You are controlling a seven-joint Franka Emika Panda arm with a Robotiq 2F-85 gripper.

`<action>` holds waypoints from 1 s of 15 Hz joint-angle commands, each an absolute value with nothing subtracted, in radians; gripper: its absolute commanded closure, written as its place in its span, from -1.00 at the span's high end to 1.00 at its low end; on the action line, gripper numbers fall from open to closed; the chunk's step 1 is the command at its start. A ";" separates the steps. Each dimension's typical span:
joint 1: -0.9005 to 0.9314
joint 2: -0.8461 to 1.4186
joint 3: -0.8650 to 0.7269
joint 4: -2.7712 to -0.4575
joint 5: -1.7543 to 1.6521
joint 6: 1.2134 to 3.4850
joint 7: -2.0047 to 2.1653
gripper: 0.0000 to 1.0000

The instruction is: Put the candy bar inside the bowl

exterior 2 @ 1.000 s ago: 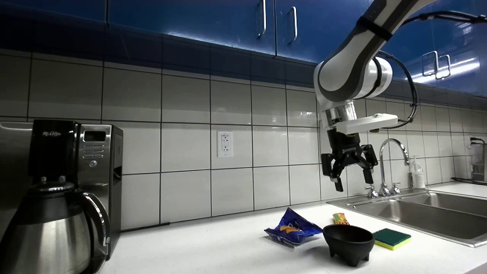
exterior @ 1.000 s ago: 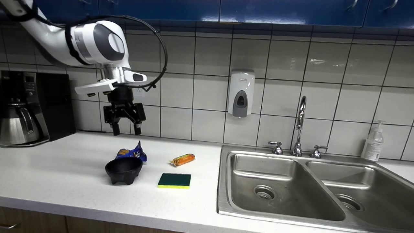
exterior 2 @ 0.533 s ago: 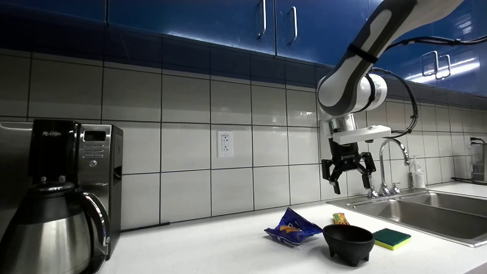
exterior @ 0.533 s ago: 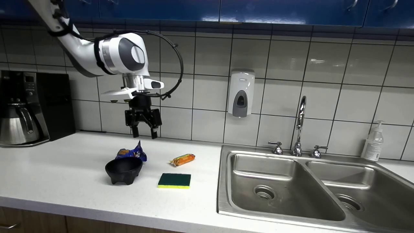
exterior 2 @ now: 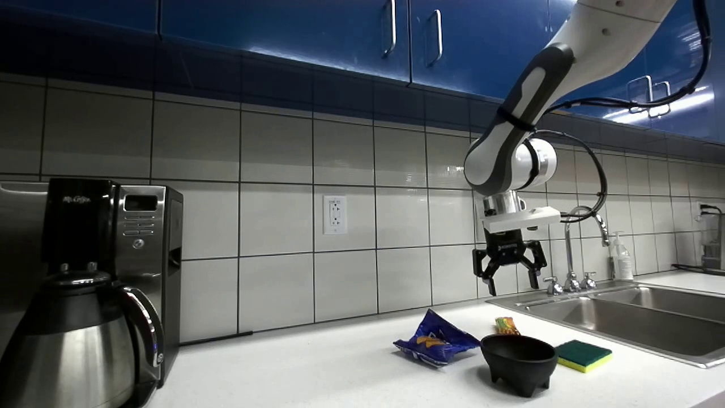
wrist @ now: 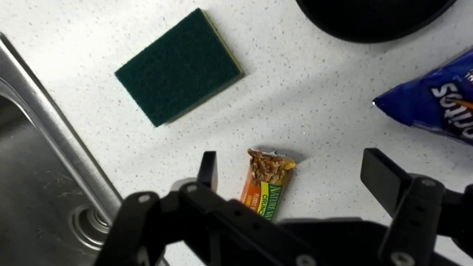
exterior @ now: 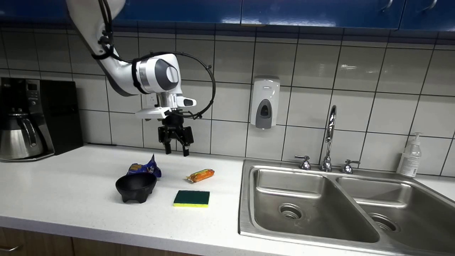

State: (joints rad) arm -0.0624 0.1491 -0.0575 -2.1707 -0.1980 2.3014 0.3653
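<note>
The candy bar (exterior: 201, 175) (exterior 2: 507, 326) is a small orange wrapped bar lying on the white counter. In an exterior view it is partly hidden behind the bowl. In the wrist view the candy bar (wrist: 266, 184) lies between the spread fingers, nearer the left one, its lower part hidden by the gripper. The dark round bowl (exterior: 136, 186) stands upright on short legs; it also shows in the other views (exterior 2: 519, 362) (wrist: 373, 22). My gripper (exterior: 177, 151) is open and empty, above the counter and the candy bar; it also shows here (exterior 2: 513, 284) (wrist: 290, 166).
A blue chip bag (exterior: 145, 168) lies behind the bowl. A green-and-yellow sponge (exterior: 192, 198) lies in front of the candy bar. The steel sink (exterior: 245, 199) with its faucet (exterior: 330, 131) is to the right. A coffee maker (exterior: 60, 110) stands at the left, and a tiled wall is behind.
My open gripper has moved right and slightly down in an exterior view, from above the chip bag toward the candy bar. The objects on the counter have not moved.
</note>
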 commanded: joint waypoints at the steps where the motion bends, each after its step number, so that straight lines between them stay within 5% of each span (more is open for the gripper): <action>1: -0.048 0.250 -0.082 -2.068 -0.178 2.318 0.421 1.00; 15: -0.048 0.500 -0.146 -1.823 -0.073 2.308 0.428 1.00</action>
State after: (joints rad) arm -0.0545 0.4425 -0.1310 -1.8949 -0.1004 2.3288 0.4156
